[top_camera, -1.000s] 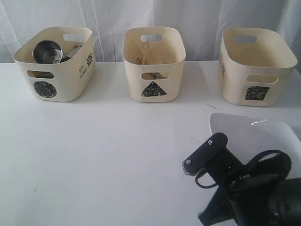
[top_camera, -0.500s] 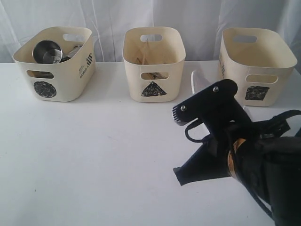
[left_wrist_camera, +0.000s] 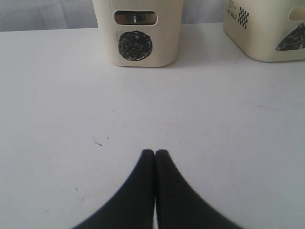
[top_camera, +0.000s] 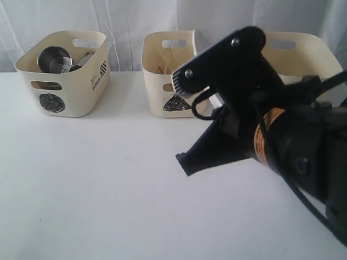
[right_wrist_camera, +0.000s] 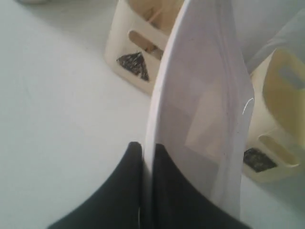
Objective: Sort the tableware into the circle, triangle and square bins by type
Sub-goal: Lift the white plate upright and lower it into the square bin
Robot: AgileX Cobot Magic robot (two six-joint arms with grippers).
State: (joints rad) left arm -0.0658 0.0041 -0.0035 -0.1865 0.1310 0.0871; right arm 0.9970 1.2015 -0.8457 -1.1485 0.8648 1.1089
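My right gripper [right_wrist_camera: 147, 145] is shut on the rim of the large white squarish plate [right_wrist_camera: 200, 95], which it holds on edge in the air. The raised right arm [top_camera: 282, 141] covers most of the square bin [top_camera: 320, 46] in the exterior view. In the right wrist view the plate stands between the triangle bin [right_wrist_camera: 138, 52] and the square bin [right_wrist_camera: 276, 143]. The circle bin [top_camera: 62, 73] at the left holds a steel cup [top_camera: 54, 59]. Wooden pieces show inside the triangle bin [top_camera: 176, 70]. My left gripper [left_wrist_camera: 155, 152] is shut and empty, low over the table facing the circle bin [left_wrist_camera: 136, 33].
The white table [top_camera: 97, 184] stretches in front of the three bins. A pale curtain [top_camera: 124, 21] hangs behind them. A corner of the triangle bin [left_wrist_camera: 267, 28] shows in the left wrist view.
The right arm has lifted the plate off the table at the front right and swung it up and towards the bins. It now blocks the square bin. The left gripper's motion cannot be judged.
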